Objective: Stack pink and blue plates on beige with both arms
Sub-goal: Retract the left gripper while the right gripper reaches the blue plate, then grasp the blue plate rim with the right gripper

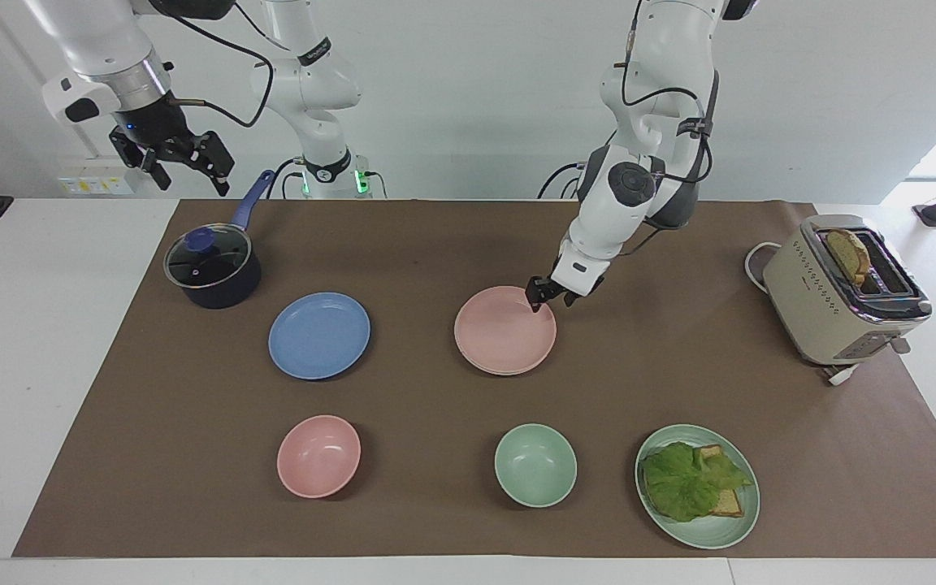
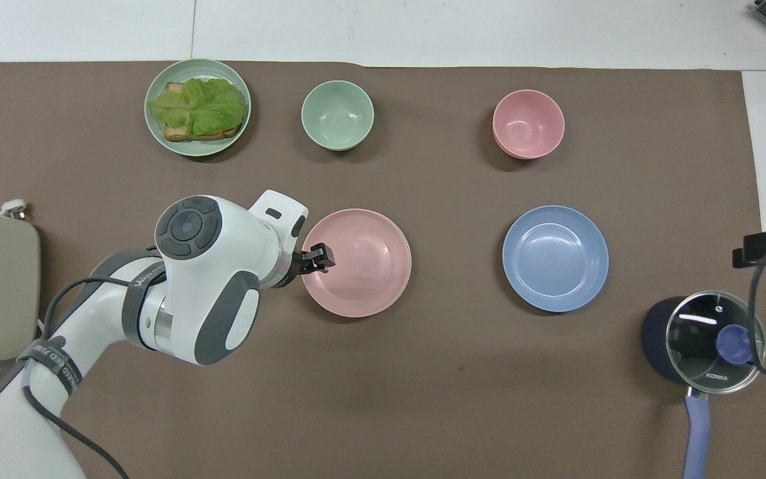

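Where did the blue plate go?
The blue plate sits flat on the brown mat, between the dark pot and the pink bowl, toward the right arm's end.

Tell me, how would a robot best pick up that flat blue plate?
Probably by its raised rim. The blue plate lies flat and shallow on the mat, so one finger would go inside the lip and one outside. The right tool, up over the table's edge beside the pot, is the closer, so the rim facing it looks easiest.

pink plate [image 1: 504, 333] pale pink | blue plate [image 1: 319, 335] cornflower blue | toaster [image 1: 838, 290] beige
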You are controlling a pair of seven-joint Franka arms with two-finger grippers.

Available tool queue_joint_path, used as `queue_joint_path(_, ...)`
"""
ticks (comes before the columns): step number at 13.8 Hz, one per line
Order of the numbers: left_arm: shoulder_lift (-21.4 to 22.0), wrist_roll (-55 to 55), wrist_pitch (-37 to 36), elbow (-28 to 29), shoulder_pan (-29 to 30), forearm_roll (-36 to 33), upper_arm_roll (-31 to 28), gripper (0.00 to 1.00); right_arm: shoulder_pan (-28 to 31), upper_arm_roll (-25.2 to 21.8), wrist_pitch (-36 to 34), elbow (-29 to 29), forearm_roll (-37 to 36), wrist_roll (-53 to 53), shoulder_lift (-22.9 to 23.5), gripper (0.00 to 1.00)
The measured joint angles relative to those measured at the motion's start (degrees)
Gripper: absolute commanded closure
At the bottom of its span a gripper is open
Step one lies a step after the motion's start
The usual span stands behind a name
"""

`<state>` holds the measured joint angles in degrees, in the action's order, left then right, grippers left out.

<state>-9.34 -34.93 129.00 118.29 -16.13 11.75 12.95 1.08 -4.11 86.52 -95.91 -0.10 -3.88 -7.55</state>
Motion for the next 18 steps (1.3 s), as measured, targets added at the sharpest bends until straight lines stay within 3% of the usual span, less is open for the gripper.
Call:
queue_joint_path(3,0.09,1.80,-3.12,-0.48,1.76,-4.97,-1.10,0.00,0.00,0.01,0.16,0.37,0.00,0.01,-0.08,0.00)
queue_joint_path(7,1.61,10.27,-12.67,-5.26,8.62,-8.60,-1.57,0.00,-0.06,0.35,1.68,0.36,0.00,0.07,-0.18,0.00)
queue_joint_path(12,7.60,21.12,-18.56,-7.16,16.92,-8.76,-1.91,0.00,-0.11,0.37,9.84,-5.40,0.00,0.11,0.31,0.00)
queue_joint_path(15,9.68,25.49,-22.78,-10.50,20.62,-8.88,-2.03,0.00,-0.26,0.47,16.49,-10.61,0.00,0.81,2.97,0.00)
queue_joint_path(18,9.83,27.23,-25.53,-14.51,22.93,-9.09,-2.13,0.00,-0.15,0.39,19.99,-12.23,0.00,2.10,7.70,0.00)
